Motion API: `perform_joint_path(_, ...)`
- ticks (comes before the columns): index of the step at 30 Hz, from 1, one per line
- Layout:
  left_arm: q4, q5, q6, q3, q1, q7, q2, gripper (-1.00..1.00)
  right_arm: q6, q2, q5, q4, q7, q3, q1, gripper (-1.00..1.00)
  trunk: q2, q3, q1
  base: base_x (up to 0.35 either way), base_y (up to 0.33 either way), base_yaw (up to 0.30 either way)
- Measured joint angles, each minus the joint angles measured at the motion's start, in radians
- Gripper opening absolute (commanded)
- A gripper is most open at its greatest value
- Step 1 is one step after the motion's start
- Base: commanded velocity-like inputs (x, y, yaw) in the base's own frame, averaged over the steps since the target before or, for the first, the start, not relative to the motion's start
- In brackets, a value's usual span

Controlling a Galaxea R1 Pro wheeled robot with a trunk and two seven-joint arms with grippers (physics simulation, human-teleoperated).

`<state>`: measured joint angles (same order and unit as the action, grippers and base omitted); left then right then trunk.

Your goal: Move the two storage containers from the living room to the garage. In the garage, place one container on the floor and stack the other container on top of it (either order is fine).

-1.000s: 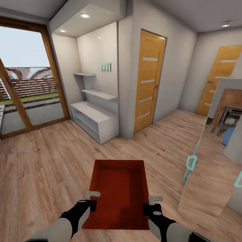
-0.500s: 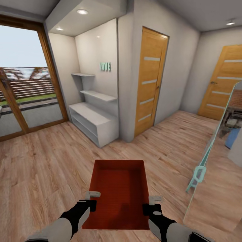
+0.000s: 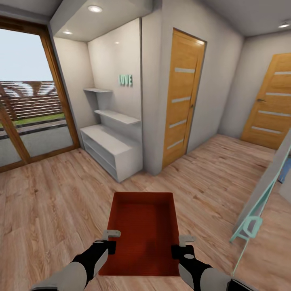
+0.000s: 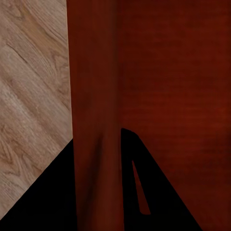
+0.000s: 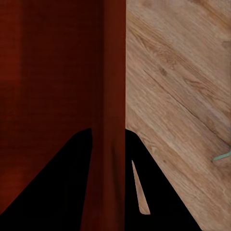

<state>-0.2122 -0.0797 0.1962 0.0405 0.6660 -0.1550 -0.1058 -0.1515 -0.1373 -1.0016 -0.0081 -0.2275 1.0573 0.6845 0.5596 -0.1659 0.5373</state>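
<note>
Transport underway: orange-red storage container pinched at its left wall by left gripper and right wall by right gripper; recommend level carriage, equal grip, clearing the leaning mirror at right.

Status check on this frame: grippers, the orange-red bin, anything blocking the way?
Left gripper and right gripper shut on the side walls of the orange-red open-top storage bin, carried over light wood plank floor. Mint-framed glass panel close on the right; closed wooden doors ahead.
</note>
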Motion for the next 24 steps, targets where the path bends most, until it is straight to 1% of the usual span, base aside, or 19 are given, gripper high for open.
perform_joint_path(18, 0.0, 0.0, 0.0, 0.0, 0.0, 0.0, 0.0, -1.0, 0.0, 0.0, 0.0, 0.0, 0.0, 0.0, 0.0, -1.0, 0.0, 0.0, 0.0, 0.322, 0.0, -0.002)
perform_joint_path(24, 0.0, 0.0, 0.0, 0.0, 0.0, 0.0, 0.0, -1.0, 0.0, 0.0, 0.0, 0.0, 0.0, 0.0, 0.0, -1.0, 0.0, 0.0, 0.0, 0.322, 0.0, -0.164)
